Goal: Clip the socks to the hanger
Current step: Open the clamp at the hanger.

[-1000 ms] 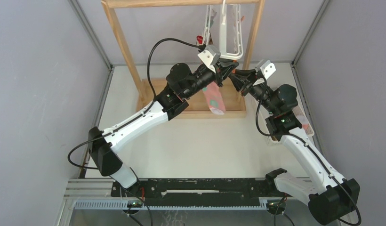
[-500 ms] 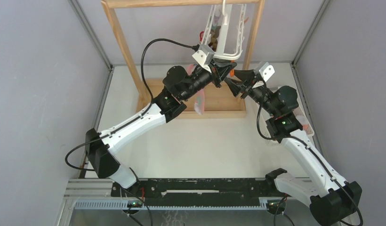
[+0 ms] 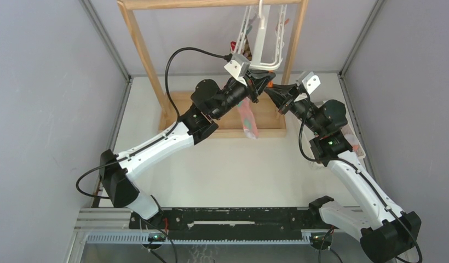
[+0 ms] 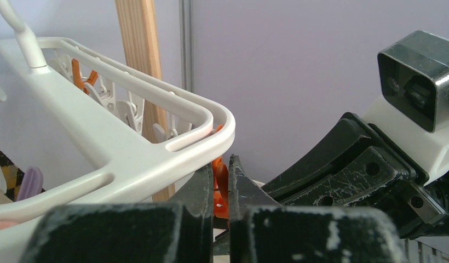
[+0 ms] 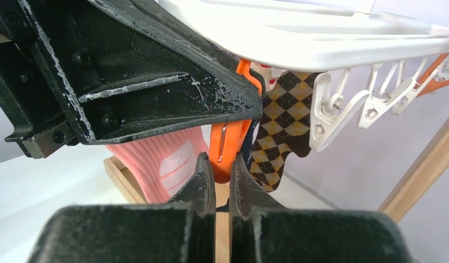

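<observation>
Snapped shut since a moment ago, the right gripper [image 5: 222,164] nips the orange plastic clip [image 5: 229,137]; the left gripper [image 4: 220,176] pinches it too, under the white plastic rectangular hanger [image 4: 129,159], pink fabric sock [image 5: 159,164] dangling beneath.

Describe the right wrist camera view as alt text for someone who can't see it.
The right pincer is closed on an orange clip dangling from a white hanger. The black left pincer reaches in from the upper left to the same clip. A pink sock and a brown checked sock hang on either side of it.
</observation>
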`<state>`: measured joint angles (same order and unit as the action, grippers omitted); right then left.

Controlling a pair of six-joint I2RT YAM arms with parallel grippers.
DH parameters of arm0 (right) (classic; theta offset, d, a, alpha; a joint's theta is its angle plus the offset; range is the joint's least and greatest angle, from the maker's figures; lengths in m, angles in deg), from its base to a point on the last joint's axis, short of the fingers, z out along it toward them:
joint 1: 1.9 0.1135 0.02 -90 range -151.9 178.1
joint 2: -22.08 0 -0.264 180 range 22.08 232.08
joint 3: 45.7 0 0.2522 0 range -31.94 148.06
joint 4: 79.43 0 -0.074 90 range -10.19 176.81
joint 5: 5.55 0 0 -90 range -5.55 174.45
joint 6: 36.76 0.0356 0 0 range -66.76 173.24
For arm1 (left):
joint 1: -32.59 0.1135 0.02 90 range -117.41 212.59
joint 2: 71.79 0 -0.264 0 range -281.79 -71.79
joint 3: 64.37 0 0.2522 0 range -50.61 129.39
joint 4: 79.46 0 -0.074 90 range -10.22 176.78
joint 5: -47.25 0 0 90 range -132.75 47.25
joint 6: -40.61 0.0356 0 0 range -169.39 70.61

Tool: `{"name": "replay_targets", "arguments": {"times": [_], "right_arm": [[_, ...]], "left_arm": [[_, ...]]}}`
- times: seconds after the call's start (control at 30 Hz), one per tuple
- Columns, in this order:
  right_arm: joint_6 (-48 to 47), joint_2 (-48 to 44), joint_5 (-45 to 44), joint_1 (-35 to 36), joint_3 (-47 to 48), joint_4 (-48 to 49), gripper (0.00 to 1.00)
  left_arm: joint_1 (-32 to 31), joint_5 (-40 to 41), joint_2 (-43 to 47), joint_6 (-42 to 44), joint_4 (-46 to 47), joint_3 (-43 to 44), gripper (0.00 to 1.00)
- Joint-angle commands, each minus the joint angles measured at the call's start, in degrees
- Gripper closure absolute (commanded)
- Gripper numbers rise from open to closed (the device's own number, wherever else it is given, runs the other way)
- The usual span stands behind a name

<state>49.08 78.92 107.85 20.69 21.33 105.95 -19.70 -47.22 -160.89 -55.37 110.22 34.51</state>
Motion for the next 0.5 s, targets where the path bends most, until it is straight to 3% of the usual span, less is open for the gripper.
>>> {"name": "replay_targets", "arguments": {"times": [0.0,0.07,0.2,0.47], "right_arm": [[-0.36,-1.47,0.12,0.65,0.92,1.36,1.0],[-0.63,-2.17,-0.01,0.62,0.9,0.82,1.0],[-1.7,-2.91,0.68,0.67,0.88,-0.63,1.0],[-1.86,-3.35,2.42,0.41,0.94,-1.31,1.0]], "left_arm": [[-3.72,-4.04,2.05,-0.02,-1.52,-1.86,1.0],[-3.77,-3.83,2.16,0.36,-1.55,-2.46,0.96],[-3.95,-4.53,2.35,1.9,-1.41,-3.19,0.74],[-3.96,-7.28,3.2,4.17,-1.23,-4.94,0.71]]}}
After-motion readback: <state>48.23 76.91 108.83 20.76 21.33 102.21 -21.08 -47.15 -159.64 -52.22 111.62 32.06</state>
